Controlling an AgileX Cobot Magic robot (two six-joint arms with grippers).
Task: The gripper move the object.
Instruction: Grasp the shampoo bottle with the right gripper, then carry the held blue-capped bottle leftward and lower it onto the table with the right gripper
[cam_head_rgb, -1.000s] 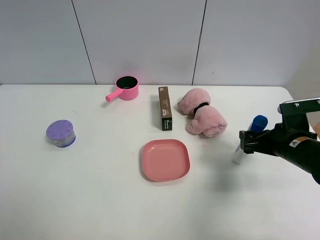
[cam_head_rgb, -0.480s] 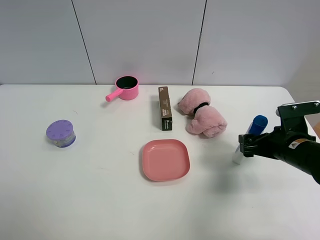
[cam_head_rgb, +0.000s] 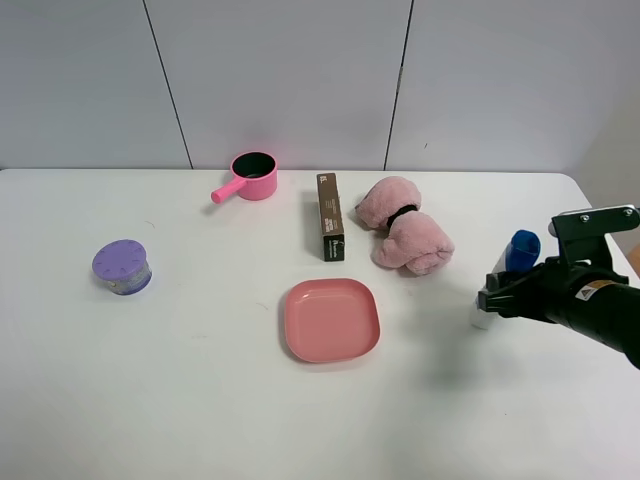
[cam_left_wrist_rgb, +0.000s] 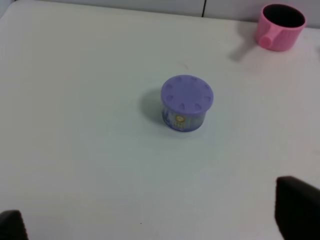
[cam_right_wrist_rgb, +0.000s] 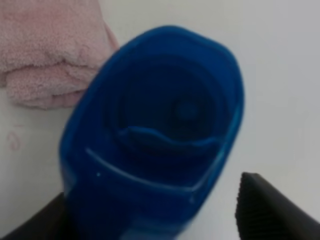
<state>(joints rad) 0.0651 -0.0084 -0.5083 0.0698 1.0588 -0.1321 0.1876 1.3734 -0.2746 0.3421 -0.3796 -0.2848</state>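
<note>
The white bottle with the blue cap (cam_head_rgb: 519, 247) stands tilted near the table's right edge, its white base (cam_head_rgb: 481, 318) low on the table. My right gripper (cam_head_rgb: 492, 291) is shut around the bottle's body, which it largely hides. In the right wrist view the blue cap (cam_right_wrist_rgb: 160, 125) fills the frame, with a black finger on either side and the gripper (cam_right_wrist_rgb: 155, 220) closed on it. My left gripper (cam_left_wrist_rgb: 155, 220) is open and empty, its fingertips (cam_left_wrist_rgb: 297, 205) wide apart, above the table near the purple tub (cam_left_wrist_rgb: 186, 102).
A pink plate (cam_head_rgb: 331, 319) lies at the table's middle. A dark brown box (cam_head_rgb: 329, 216) and a pink plush towel (cam_head_rgb: 404, 238) lie behind it, left of the bottle. A pink pot (cam_head_rgb: 252, 176) stands at the back, a purple-lidded tub (cam_head_rgb: 122, 267) at the left.
My right gripper and the bottle have shifted slightly right and lower. The bottle's cap now sits further right. The other things have not moved.
</note>
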